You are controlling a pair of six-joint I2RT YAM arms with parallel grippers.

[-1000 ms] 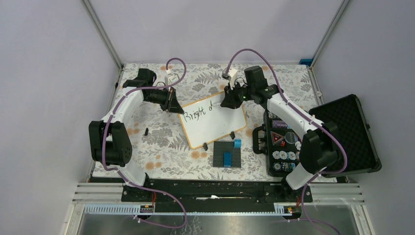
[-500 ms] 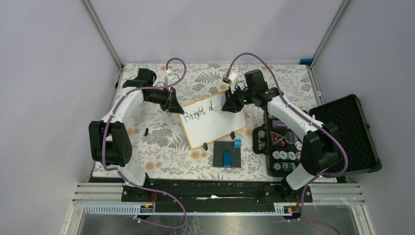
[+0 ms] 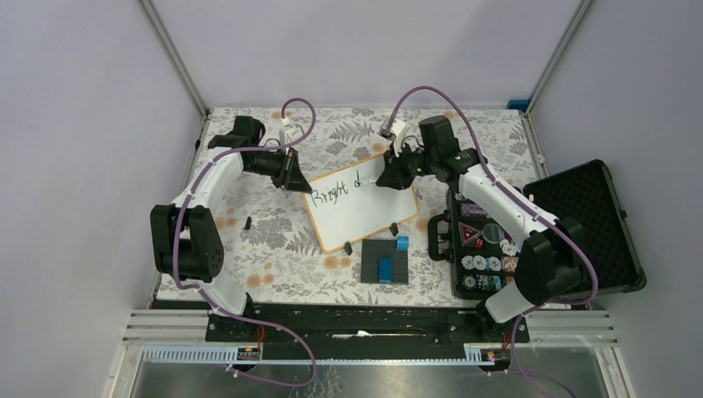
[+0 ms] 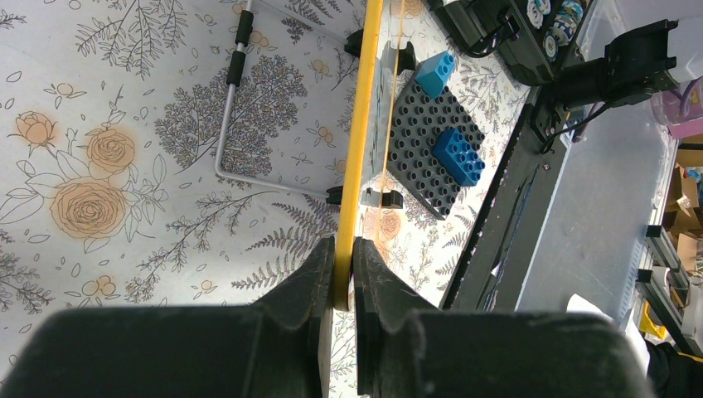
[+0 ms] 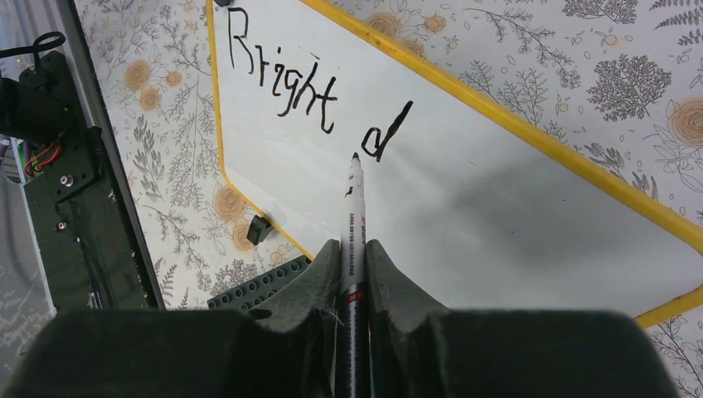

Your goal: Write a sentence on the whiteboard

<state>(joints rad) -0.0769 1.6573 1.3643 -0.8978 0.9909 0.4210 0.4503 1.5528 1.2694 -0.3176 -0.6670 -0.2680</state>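
The whiteboard (image 3: 365, 217) is propped up askew at the middle of the floral desk (image 3: 273, 240), with the sentence (image 5: 286, 87) reading "Bright d" so far. The left hand (image 4: 343, 249) is pinching the board's yellow frame at its far-left corner, fingers pressed on the edge. The right hand (image 5: 352, 247) is clamping a marker (image 5: 354, 207), its tip sitting at the foot of the "d". Against a second ago, the right arm is standing slightly further right, the left hand is staying put, and no new letter is showing. At right, an open black case (image 3: 584, 215) is holding poker chips (image 3: 481, 265). Just beside the board's near edge, a dark grey brick plate (image 3: 399, 269) is carrying blue bricks (image 3: 384, 267).
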